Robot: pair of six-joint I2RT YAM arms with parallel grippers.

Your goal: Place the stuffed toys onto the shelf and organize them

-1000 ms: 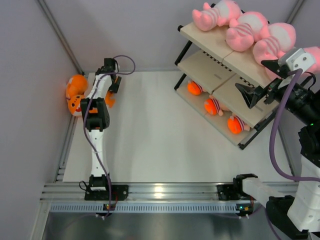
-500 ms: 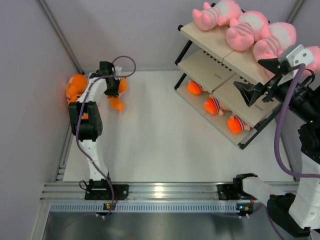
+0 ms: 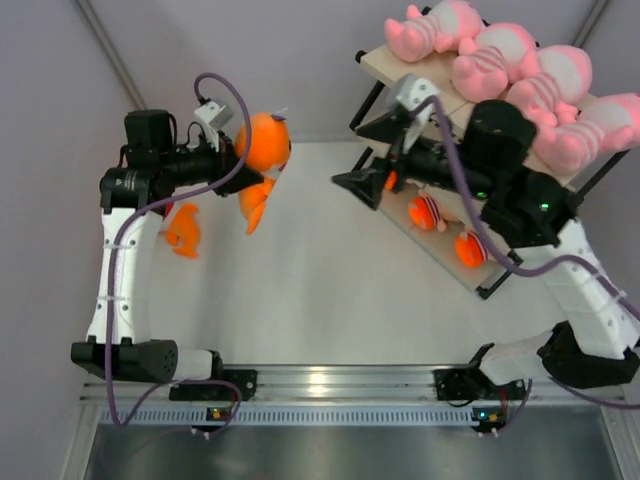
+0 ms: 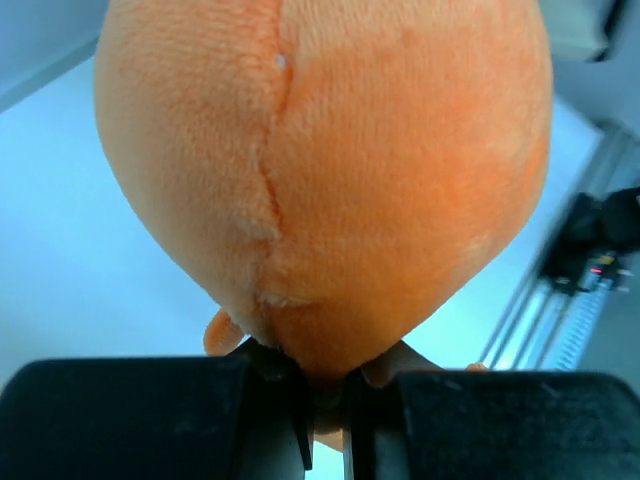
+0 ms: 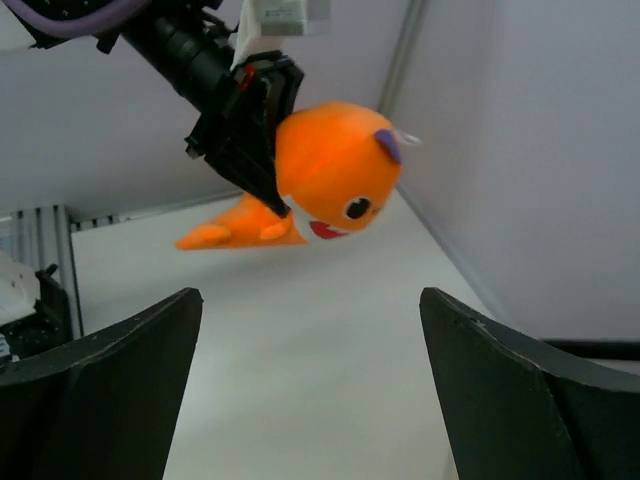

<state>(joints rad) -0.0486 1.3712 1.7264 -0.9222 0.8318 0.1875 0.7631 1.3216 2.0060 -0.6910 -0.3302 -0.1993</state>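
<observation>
L gripper (image 3: 240, 152) is clenching an orange plush (image 3: 265, 142), upper left of overhead view.
It's holding the toy in the air over the table (image 3: 320, 290). R gripper (image 3: 385, 143) is gaping wide mid-frame, gripping nothing. Upper right, the shelf (image 3: 400, 65) is carrying pink plushes (image 3: 490, 60) on its top tier. A 2nd orange plush (image 3: 183, 230) is lying at left.
</observation>
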